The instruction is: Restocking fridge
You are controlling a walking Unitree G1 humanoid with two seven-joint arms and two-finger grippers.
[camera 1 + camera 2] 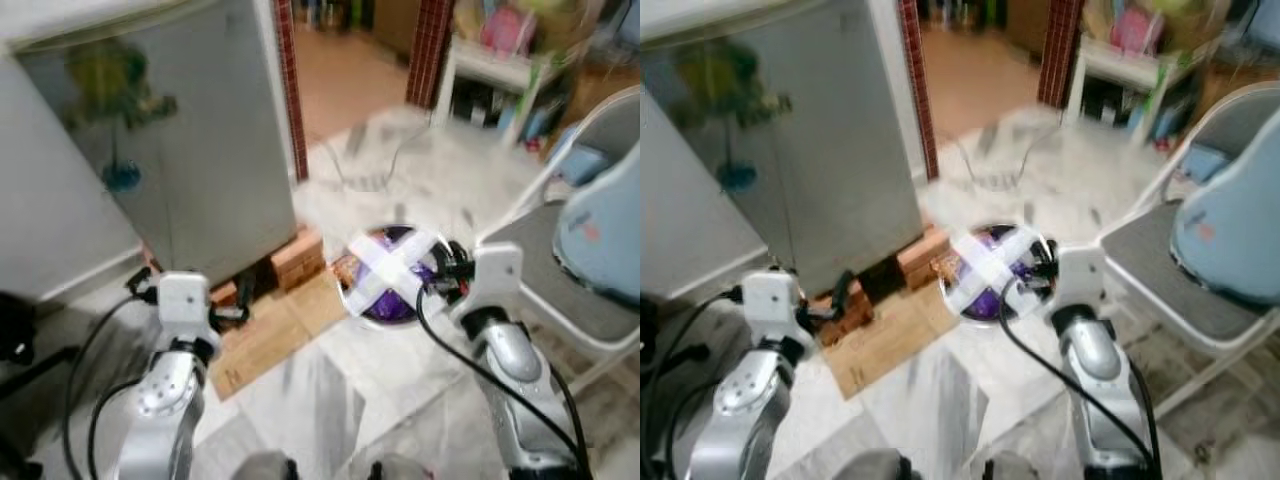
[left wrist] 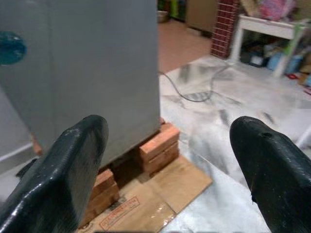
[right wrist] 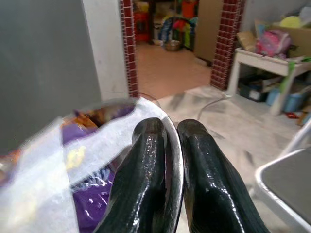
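Observation:
A grey fridge (image 1: 150, 150) with its door closed stands at the left, raised on red bricks (image 1: 300, 262). My right gripper (image 1: 440, 272) is shut on the rim of a round metal basket (image 1: 392, 275) holding purple and orange packets, crossed by white tape. In the right wrist view the fingers (image 3: 148, 160) pinch the basket rim (image 3: 172, 145). The basket hangs above the marble floor, right of the fridge. My left gripper (image 1: 235, 300) is open, low in front of the fridge's base. Its wrist view shows the wide-apart fingers (image 2: 68, 165) facing the fridge (image 2: 87, 63) and bricks (image 2: 158, 145).
A cardboard sheet (image 1: 270, 340) lies on the floor by the bricks. A grey folding chair (image 1: 570, 280) with a pale blue bundle stands at the right. A cable (image 1: 370, 170) runs across the floor. A white shelf (image 1: 500, 70) and a brick-framed doorway lie beyond.

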